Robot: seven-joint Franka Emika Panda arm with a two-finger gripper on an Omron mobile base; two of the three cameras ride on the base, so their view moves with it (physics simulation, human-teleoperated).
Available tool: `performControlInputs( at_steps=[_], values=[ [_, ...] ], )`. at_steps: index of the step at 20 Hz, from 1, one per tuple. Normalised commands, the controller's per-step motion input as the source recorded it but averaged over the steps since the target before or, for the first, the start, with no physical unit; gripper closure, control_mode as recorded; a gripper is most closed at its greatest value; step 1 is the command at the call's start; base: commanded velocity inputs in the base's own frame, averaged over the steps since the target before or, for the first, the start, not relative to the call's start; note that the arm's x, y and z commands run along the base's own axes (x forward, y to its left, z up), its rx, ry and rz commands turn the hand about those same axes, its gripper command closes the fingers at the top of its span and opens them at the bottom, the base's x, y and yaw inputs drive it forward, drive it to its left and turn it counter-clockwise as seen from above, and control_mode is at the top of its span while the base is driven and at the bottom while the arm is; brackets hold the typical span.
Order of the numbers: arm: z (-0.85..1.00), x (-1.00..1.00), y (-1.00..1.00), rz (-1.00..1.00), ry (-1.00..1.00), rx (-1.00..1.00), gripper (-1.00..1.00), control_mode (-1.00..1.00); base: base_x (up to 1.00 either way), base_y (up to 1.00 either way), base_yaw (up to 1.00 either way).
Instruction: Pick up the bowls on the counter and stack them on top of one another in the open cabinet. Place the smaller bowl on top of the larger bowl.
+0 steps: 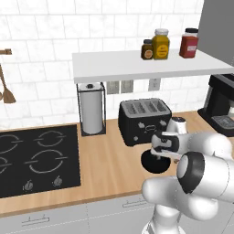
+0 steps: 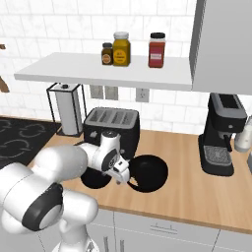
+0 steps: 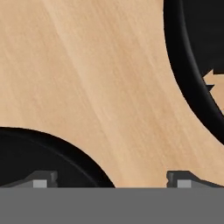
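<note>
We've got our hand (image 2: 122,173) low over the surface (image 2: 197,194), between the 2 bowls, w/ fingers spread wide. In the hand view one fingertip (image 3: 41,180) sits over a bowl's rim and the other (image 3: 183,180) over bare wood, so we judge we're straddling that rim to pinch it; nothing's gripped yet.

The smaller bowl (image 2: 96,178) sits left, partly hidden by our arm; the larger bowl (image 2: 147,173) is just right of it, near the toaster (image 2: 112,125). Both are plain glossy black, round, upright, close but apart. We can't tell for sure which rim is under the fingertip.

The open cabinet (image 2: 103,71) is above, w/ jars at its right end.
</note>
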Motion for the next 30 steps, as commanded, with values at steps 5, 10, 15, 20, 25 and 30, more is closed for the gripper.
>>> performControlInputs(
  at_steps=[5, 10, 15, 20, 25, 30],
  values=[
    [-0.33, 0.16, 0.01, 0.0, 0.0, 0.0, -1.0, -1.0, 0.0, 0.0, 0.0],
    [-0.25, 0.01, 0.0, 0.0, 0.0, 0.0, 1.0, -1.0, 0.0, 0.0, 0.0],
    [-0.01, 0.0, 0.0, 0.0, -0.02, 0.0, 1.0, -1.0, 0.0, 0.0, 0.0],
    [0.66, -0.01, -0.07, -0.05, -0.16, 0.02, 1.0, -1.0, 0.0, 0.0, 0.0],
    [0.84, -0.03, -0.85, -0.15, -0.04, 0.05, 1.0, -1.0, 0.0, 0.0, 0.0],
    [0.25, 0.0, -1.0, -0.12, 0.12, 0.0, 1.0, -1.0, 0.0, 0.0, 0.0]
  ],
)
